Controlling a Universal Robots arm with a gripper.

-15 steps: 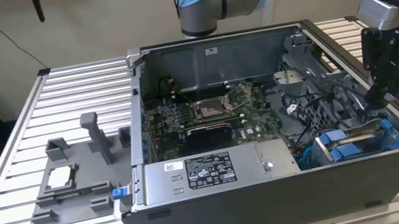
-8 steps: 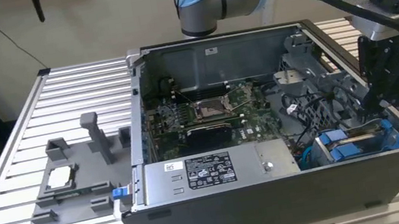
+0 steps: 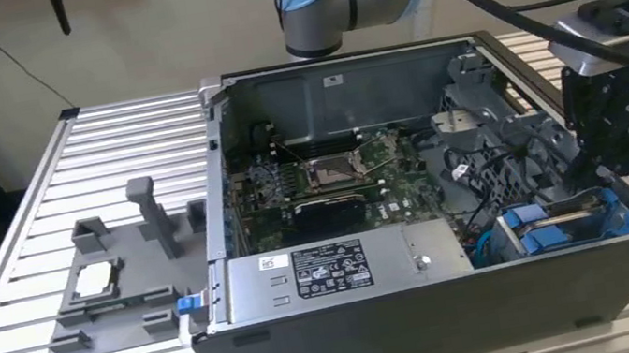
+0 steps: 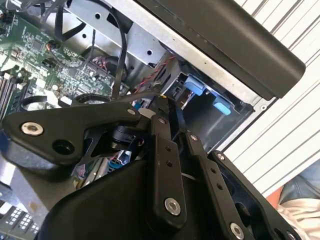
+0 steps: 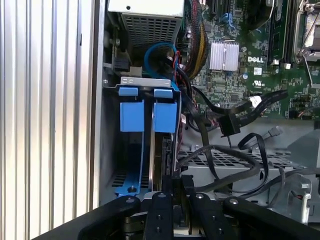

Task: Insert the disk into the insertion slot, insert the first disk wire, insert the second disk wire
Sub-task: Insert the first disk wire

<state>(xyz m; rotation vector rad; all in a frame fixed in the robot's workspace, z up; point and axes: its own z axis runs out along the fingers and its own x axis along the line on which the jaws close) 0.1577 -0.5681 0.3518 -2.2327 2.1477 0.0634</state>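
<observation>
The end effector (image 5: 179, 182) hangs over the insertion slot (image 5: 145, 81) of the open computer case (image 3: 439, 323); its grip I cannot tell. The disk (image 5: 166, 160) stands edge-on inside that bay, beside a blue bracket (image 5: 131, 116). A chip (image 3: 95, 280) lies in the grey tray (image 3: 75, 342), at the exterior view's left.

The insertion slot (image 5: 131, 116), in a corner of the computer case (image 3: 438, 318), is squeezed between the case wall (image 5: 98, 125) and black wires (image 5: 220, 165) (loose and loopy). More open room is found over the green board (image 3: 330, 188).
</observation>
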